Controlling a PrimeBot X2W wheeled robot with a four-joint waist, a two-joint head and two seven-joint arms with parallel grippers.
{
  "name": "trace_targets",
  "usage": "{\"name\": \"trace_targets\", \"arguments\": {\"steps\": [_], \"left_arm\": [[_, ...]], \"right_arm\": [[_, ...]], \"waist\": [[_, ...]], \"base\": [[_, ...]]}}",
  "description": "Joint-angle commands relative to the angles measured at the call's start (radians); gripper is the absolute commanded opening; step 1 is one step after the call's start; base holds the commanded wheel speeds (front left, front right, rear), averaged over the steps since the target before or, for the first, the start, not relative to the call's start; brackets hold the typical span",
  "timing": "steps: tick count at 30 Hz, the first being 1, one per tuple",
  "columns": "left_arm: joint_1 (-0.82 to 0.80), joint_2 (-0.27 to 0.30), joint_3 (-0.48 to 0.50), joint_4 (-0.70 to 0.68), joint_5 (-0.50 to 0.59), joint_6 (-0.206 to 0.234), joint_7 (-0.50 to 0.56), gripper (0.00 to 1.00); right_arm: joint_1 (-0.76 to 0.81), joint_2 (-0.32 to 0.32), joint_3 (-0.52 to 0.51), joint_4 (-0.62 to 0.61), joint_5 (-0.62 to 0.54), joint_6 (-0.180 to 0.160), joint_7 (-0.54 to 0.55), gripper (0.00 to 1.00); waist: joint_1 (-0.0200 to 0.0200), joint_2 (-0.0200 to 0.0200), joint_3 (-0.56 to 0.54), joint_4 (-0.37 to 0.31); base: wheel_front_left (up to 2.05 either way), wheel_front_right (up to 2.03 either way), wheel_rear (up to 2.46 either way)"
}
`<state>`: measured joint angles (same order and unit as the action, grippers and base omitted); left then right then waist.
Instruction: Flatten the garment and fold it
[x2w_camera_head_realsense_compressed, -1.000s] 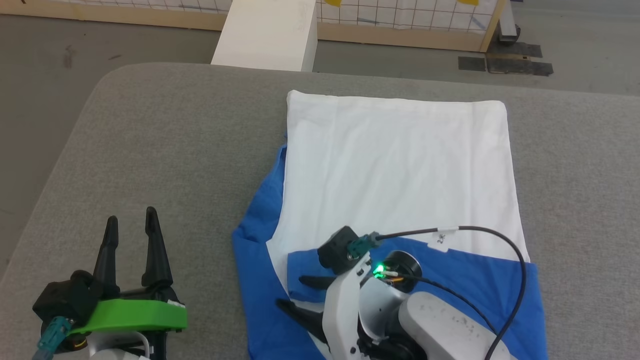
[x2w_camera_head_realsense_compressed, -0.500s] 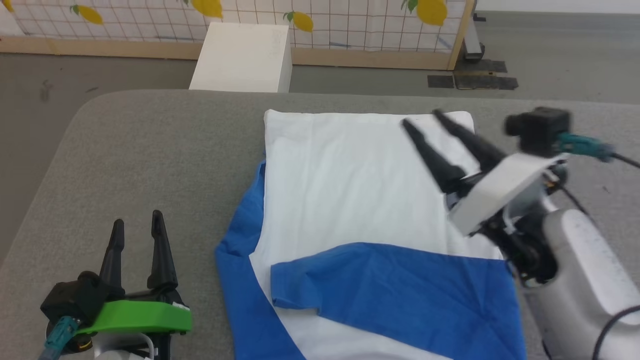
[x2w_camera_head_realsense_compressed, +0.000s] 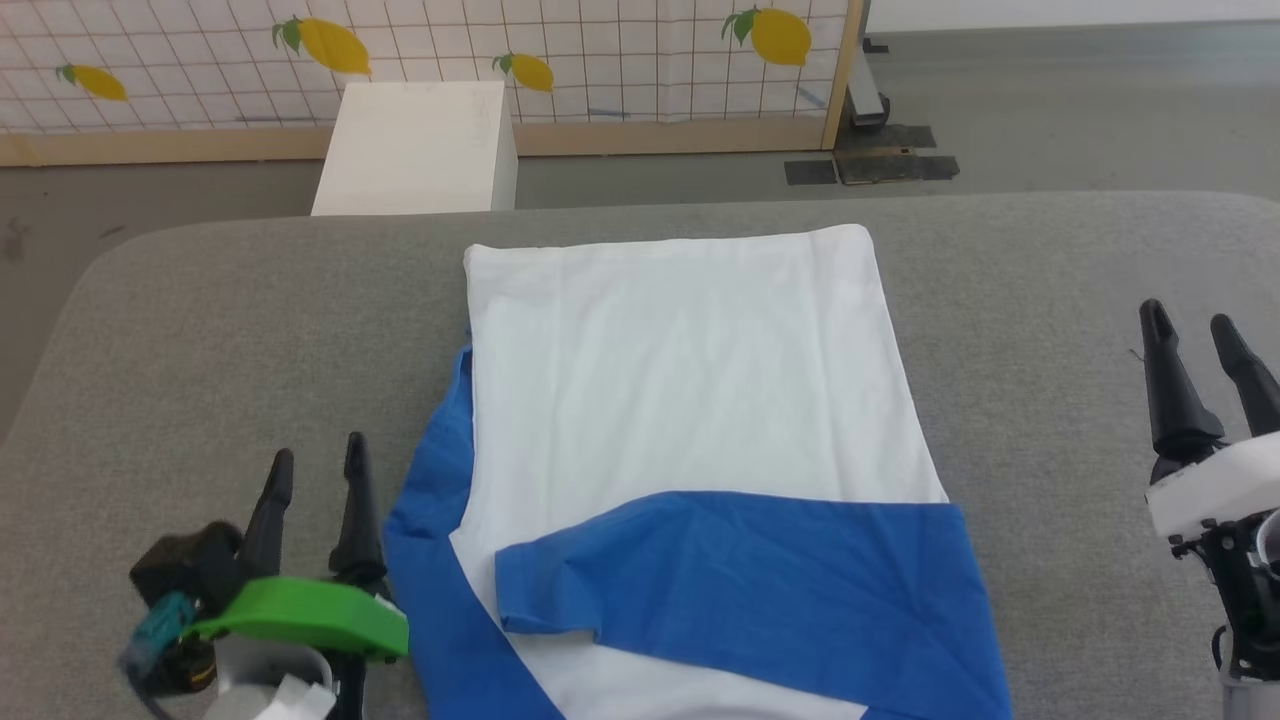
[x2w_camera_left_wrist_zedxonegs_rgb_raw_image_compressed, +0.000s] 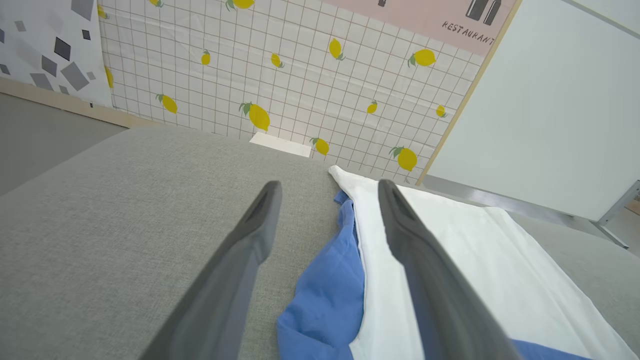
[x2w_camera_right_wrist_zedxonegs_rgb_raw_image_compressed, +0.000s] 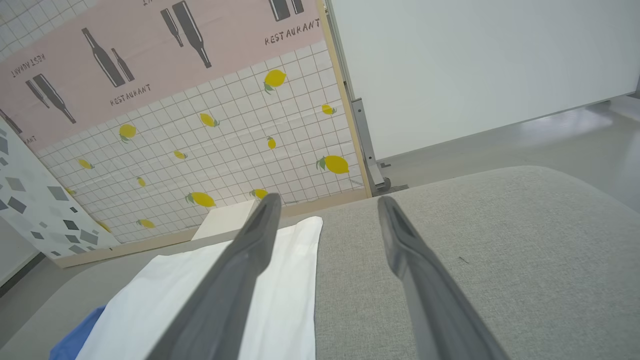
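Your robot's left claw (x2w_camera_head_realsense_compressed: 318, 447) stands with its two dark fingers apart and nothing between them, well above the near left of the grey fabric-covered counter (x2w_camera_head_realsense_compressed: 250, 320). It is just beside the garment, a soft white T-shirt with bright blue sleeves (x2w_camera_head_realsense_compressed: 680, 380). Your right claw (x2w_camera_head_realsense_compressed: 1186, 313) is likewise spread wide and empty, off to the far right over bare grey cloth, well apart from the shirt.

The shirt lies in the middle of the counter. Its white body is spread smooth, and its straight edge reaches toward the far side. One blue sleeve is folded across the near part of the white body and lies flat on top of it. The other blue sleeve sticks out in loose folds along the shirt's left edge, on the side of your left claw.

In the left wrist view, the rumpled blue cloth shows between the fingers. You cannot tell from it whether either finger touches the fabric.

Beyond the counter, a plain white box (x2w_camera_head_realsense_compressed: 415, 145) stands on the grey floor. Behind it is a white grid-patterned panel printed with yellow lemons (x2w_camera_head_realsense_compressed: 600, 40).
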<state>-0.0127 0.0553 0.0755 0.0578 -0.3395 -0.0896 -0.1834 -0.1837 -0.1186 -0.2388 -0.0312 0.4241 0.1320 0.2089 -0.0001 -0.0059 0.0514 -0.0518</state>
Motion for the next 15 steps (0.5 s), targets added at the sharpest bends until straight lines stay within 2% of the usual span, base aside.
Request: {"name": "trace_targets", "arguments": {"steps": [1, 4, 6, 7, 8, 15], "left_arm": [[-0.053, 0.011, -0.008, 0.017, -0.006, 0.007, 0.04, 1.0], [-0.164, 0.034, -0.025, 0.07, -0.02, 0.01, 0.164, 1.0], [-0.259, 0.049, -0.046, 0.124, -0.034, 0.01, 0.286, 1.0], [-0.365, 0.07, -0.069, 0.18, -0.033, 0.014, 0.407, 1.0], [-0.424, 0.083, -0.087, 0.214, -0.027, 0.014, 0.478, 1.0], [-0.722, 0.117, -0.173, 0.422, 0.005, 0.025, 0.801, 1.0]], "right_arm": [[0.02, 0.009, -0.014, -0.017, -0.01, -0.001, 0.011, 1.0], [0.038, 0.02, -0.044, -0.045, -0.017, -0.001, 0.025, 1.0], [0.041, 0.026, -0.058, -0.063, -0.02, -0.001, 0.034, 1.0], [0.039, 0.03, -0.064, -0.08, -0.023, -0.001, 0.044, 1.0], [0.036, 0.031, -0.066, -0.088, -0.024, -0.001, 0.05, 1.0], [0.007, 0.039, -0.056, -0.124, -0.023, -0.001, 0.078, 1.0]], "waist": [[0.0001, 0.0059, 0.022, -0.002], [0.0001, 0.0059, 0.054, 0.001], [0.0001, 0.0059, 0.083, 0.005], [0.0001, 0.0059, 0.114, 0.008], [0.0001, 0.0059, 0.131, 0.01], [0.0001, 0.0059, 0.222, -0.001]], "base": [[0.0, 0.0, 0.0], [0.0, 0.0, 0.0], [0.0, 0.0, 0.0], [0.0, 0.0, 0.0], [0.0, 0.0, 0.0], [0.0, 0.0, 0.0]]}}
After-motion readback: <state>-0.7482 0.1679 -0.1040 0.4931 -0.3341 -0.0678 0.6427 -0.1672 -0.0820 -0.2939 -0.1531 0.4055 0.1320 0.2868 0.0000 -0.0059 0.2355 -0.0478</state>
